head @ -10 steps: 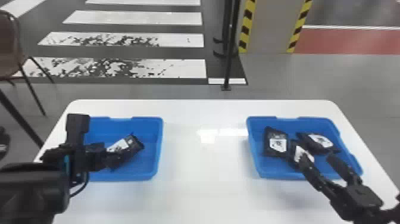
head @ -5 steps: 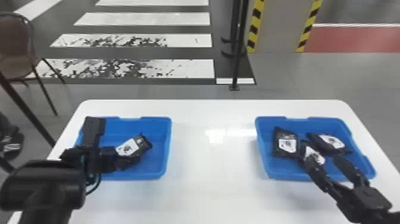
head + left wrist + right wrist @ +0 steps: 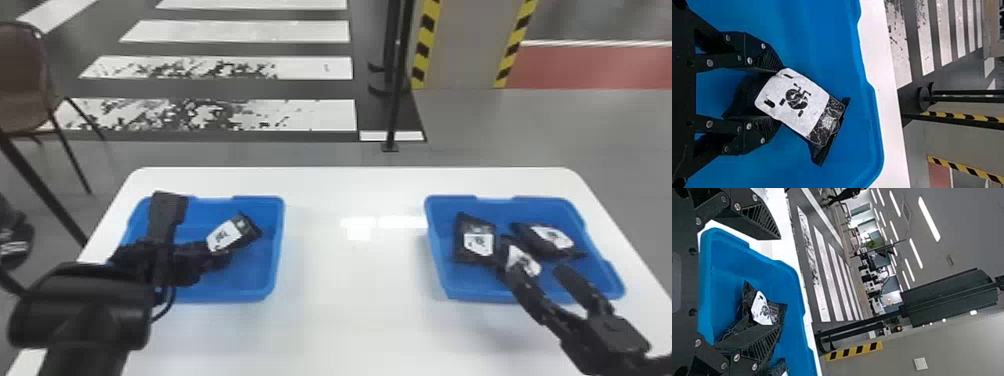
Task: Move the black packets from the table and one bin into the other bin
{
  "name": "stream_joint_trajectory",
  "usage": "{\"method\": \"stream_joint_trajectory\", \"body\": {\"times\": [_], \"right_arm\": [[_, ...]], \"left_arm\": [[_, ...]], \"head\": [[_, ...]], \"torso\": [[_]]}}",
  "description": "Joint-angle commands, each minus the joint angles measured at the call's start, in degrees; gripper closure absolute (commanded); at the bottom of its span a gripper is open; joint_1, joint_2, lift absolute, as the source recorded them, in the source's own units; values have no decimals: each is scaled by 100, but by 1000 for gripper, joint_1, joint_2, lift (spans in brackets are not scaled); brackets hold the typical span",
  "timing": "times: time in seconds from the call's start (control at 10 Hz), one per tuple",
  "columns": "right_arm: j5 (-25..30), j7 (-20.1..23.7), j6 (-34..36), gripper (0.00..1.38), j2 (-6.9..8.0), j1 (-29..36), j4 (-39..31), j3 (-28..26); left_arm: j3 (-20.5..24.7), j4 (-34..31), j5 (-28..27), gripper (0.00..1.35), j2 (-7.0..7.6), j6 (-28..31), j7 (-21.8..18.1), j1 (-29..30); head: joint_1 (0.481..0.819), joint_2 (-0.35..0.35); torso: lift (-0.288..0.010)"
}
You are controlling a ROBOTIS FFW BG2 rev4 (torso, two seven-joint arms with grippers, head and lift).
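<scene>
In the head view my left gripper (image 3: pixel 212 256) is low inside the left blue bin (image 3: pixel 277 245), at a black packet with a white label (image 3: pixel 232 234). The left wrist view has that packet (image 3: pixel 801 103) tilted between the fingers of my left gripper (image 3: pixel 781 94), which is closing on its near part. My right gripper (image 3: pixel 539 272) stands open over the near side of the right blue bin (image 3: pixel 435 250). That bin holds a left packet (image 3: pixel 475 241), a middle one (image 3: pixel 522 259) and a right one (image 3: pixel 550 240). One finger of my right gripper (image 3: pixel 779 283) overlaps a packet (image 3: pixel 764 309).
Both bins stand on a white table (image 3: pixel 355 280), with a wide stretch of tabletop between them. Bin walls surround both grippers' work areas. Beyond the table's far edge are a black pole (image 3: pixel 395 100) and, at the left, a brown chair (image 3: pixel 22 80).
The head view has shifted, so the bins appear farther right than a second ago. My left gripper and its packet have moved slightly right within the left bin. The right gripper shows little change.
</scene>
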Motion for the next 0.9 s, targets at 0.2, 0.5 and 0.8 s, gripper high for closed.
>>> {"method": "stream_joint_trajectory", "body": {"times": [0.2,0.5,0.8], "right_arm": [[-60,4,0,234,-21,-140,75,57],[-369,4,281,233,-136,-605,-108,468],[-928,30,689,233,-294,-1420,-220,1211]], "left_arm": [[348,-656,412,1208,-68,-466,45,415],[554,-2273,846,1208,-209,-607,273,1273],[-98,-2512,1326,1208,-244,-860,282,1639]], "head": [[695,4],[695,31],[695,63]], "torso": [[-110],[-110],[-110]]}}
